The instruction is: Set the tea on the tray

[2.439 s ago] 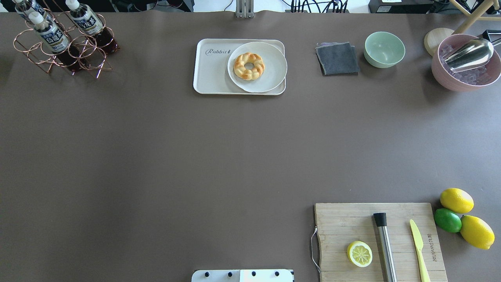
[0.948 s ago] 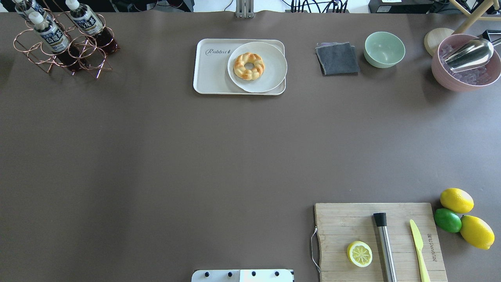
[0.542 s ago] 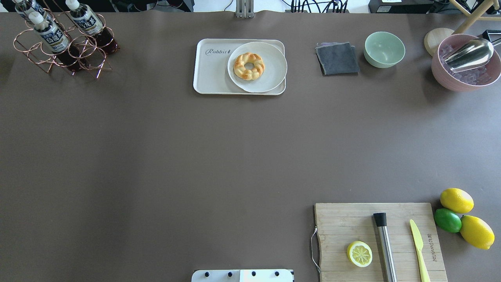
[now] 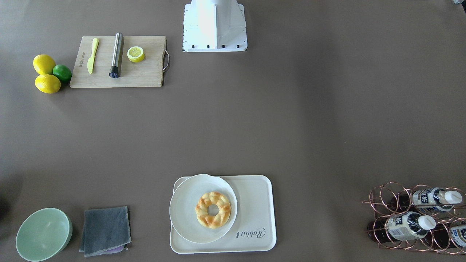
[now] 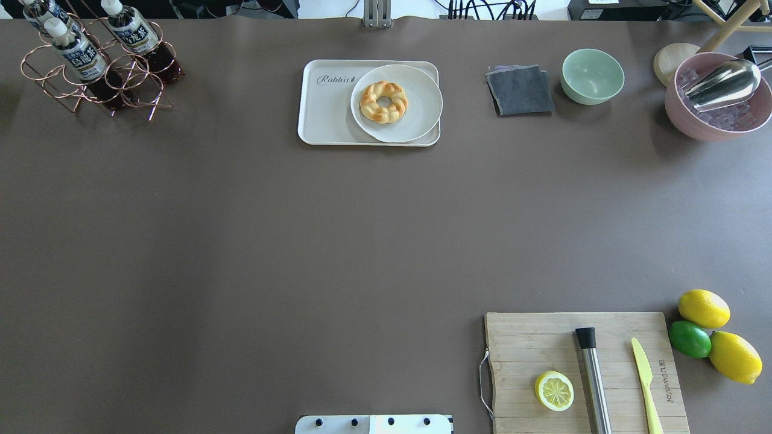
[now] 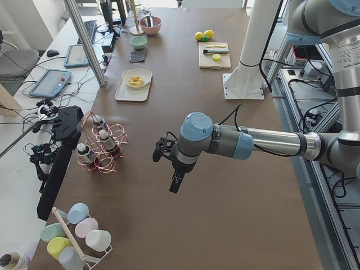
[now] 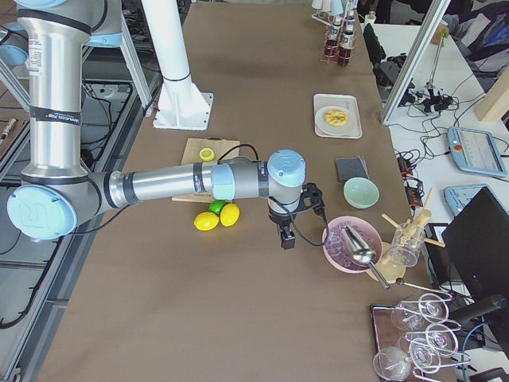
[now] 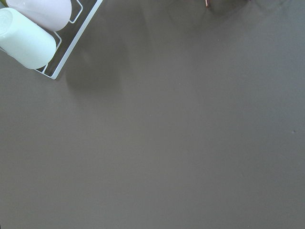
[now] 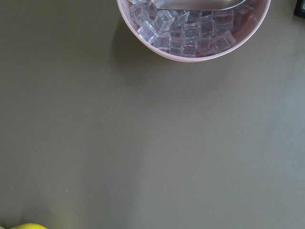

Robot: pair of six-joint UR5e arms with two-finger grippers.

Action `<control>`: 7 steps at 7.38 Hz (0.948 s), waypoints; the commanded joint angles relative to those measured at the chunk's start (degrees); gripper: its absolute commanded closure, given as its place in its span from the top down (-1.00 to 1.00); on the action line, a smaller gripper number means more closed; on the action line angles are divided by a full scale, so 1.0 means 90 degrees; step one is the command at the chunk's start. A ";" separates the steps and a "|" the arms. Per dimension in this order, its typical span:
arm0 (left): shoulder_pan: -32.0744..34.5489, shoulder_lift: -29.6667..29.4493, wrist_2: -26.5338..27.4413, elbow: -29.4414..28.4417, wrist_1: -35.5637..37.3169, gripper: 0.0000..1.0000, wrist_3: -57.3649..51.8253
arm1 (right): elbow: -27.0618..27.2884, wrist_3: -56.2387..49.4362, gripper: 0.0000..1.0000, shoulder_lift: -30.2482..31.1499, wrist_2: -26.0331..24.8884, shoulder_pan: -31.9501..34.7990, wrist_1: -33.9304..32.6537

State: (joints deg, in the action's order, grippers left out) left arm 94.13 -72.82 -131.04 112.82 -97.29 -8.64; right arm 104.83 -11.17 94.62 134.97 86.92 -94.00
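Three tea bottles [image 5: 129, 30] lie tilted in the rack [image 5: 134, 77] at the far left corner of the surface, well apart from the tray [image 5: 325, 117]. Both the left tool [image 6: 175, 183] and the right tool [image 7: 285, 237] are spread, not pressed together. We judge two hazards: a tool snagging rack wire and dragging it; the plate [image 5: 422, 114] leaving little bare tray, so a bottle may tip.

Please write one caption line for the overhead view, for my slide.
Tea bottles in a wire rack, far left; tray holds a plate with a pastry.
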 commanded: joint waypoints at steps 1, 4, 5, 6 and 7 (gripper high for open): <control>-0.0019 -0.0034 -0.0011 0.0003 -0.0019 0.95 0.0158 | 0.0100 0.0001 1.00 0.0043 -0.0016 0.0000 0.0005; -0.0594 -0.1260 -0.0001 -0.0414 -0.0194 0.94 0.1417 | 0.0101 0.0010 1.00 0.0053 -0.0007 0.0000 0.0005; -0.0809 -0.1912 -0.0001 -0.0852 -0.0495 0.94 0.2279 | 0.0130 0.0010 1.00 0.0063 -0.0016 0.0000 0.0005; -0.1014 -0.2199 0.0009 -0.1301 -0.1349 0.94 0.3032 | 0.0130 0.0010 1.00 0.0072 -0.0026 0.0000 0.0005; -0.1238 -0.2366 0.0038 -0.1789 -0.2431 0.95 0.3649 | 0.0130 0.0030 1.00 0.0072 -0.0026 0.0000 0.0005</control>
State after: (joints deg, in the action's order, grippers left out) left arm 86.51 -89.67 -131.00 104.12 -105.12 13.46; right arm 105.94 -11.06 95.20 134.80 86.93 -93.95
